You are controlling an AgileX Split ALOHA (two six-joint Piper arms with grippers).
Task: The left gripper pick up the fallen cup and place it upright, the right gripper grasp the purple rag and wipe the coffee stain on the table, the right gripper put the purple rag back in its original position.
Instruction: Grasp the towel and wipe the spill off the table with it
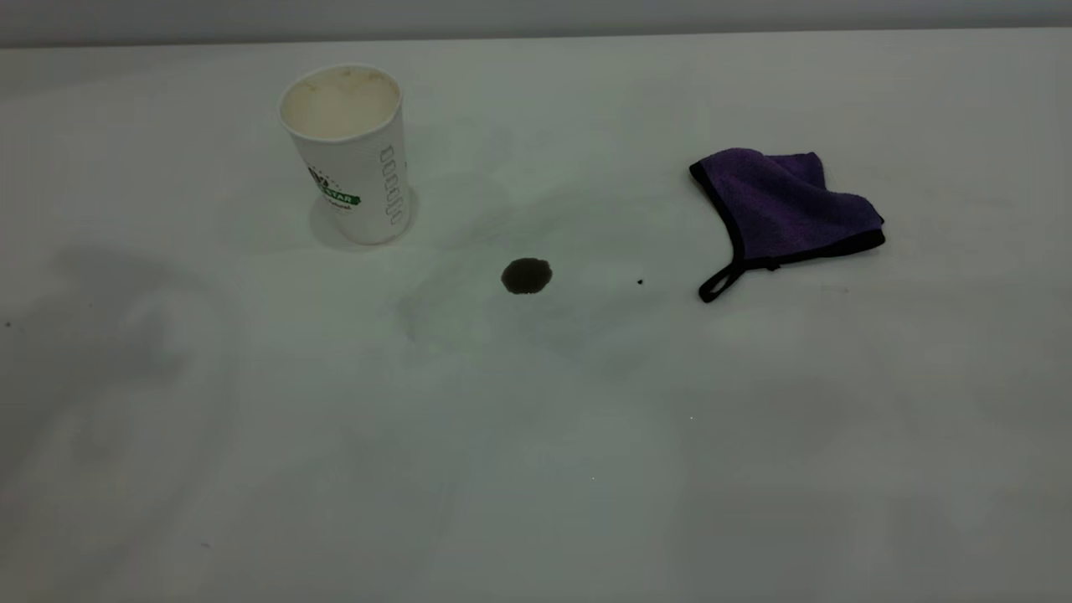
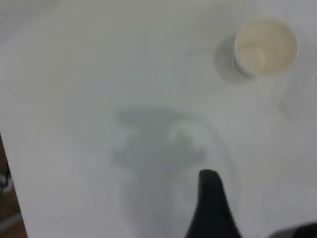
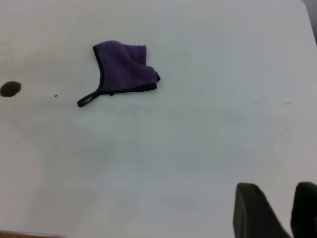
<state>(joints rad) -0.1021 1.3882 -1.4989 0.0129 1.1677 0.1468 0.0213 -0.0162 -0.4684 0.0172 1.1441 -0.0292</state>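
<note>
Ext. view: cup (image 1: 347,155) upright on table (image 1: 536,469), far-left area. Coffee stain (image 1: 527,275) near centre, between cup and purple rag (image 1: 783,209); rag lies folded to the right, black loop toward the stain. Tiny black speck (image 1: 640,282) between stain and rag. No arms in this view.

L wrist view: left gripper (image 2: 213,208) above bare table, apart from cup (image 2: 266,46), whose cream inside shows; second finger only just visible at corner, gripper wide open.

R wrist view: right gripper (image 3: 277,213) well apart from rag (image 3: 124,69); two fingers w/ gap between, holding nothing. Stain (image 3: 10,89) at frame edge.
</note>
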